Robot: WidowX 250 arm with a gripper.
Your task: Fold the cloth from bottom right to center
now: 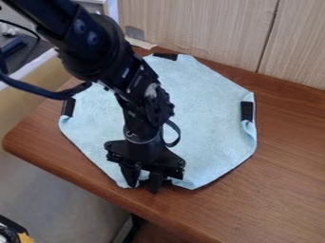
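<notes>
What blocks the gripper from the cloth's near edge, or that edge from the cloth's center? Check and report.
Nothing visible stands between the gripper and the cloth; it is right at the near edge. Toward the center I see no separate obstacle, but the arm hangs over the cloth and hides part of that path.

Looks black and chunky, with round grey discs (79,24) well above the jaws. Loops dark cable (177,134) nearer them.
</notes>
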